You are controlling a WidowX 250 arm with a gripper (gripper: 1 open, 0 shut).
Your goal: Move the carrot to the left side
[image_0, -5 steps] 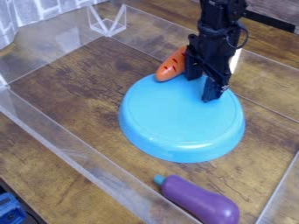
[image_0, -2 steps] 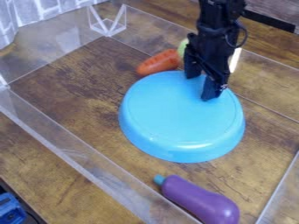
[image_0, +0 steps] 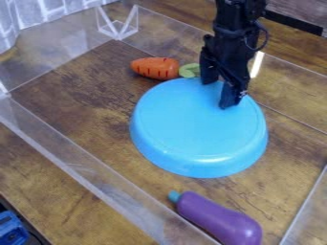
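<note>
Gripper: the black gripper [image_0: 228,84] hangs over the far edge of the blue plate [image_0: 192,144], its jaws spread wide with nothing between them.
Fingers: the dark fingers [image_0: 231,96] reach down to just above the plate's surface; whether they touch it cannot be told.
Arm pose: the arm comes in from the top of the view and points steeply downward, nearly upright, with a white patch showing behind it, to its right.
Carrot: the carrot [image_0: 161,68] lies on its side on the wooden table [image_0: 76,105], left of the gripper and clear of the jaws, just beyond the plate's far-left rim. Its orange body points left and its light green leafy end faces the gripper.
Plate: round, blue, sitting flat in the middle of the table.
Eggplant: the purple eggplant toy [image_0: 217,218] lies near the front edge, well apart from the gripper.
Surround: clear plastic walls [image_0: 64,153] border the table.
</note>
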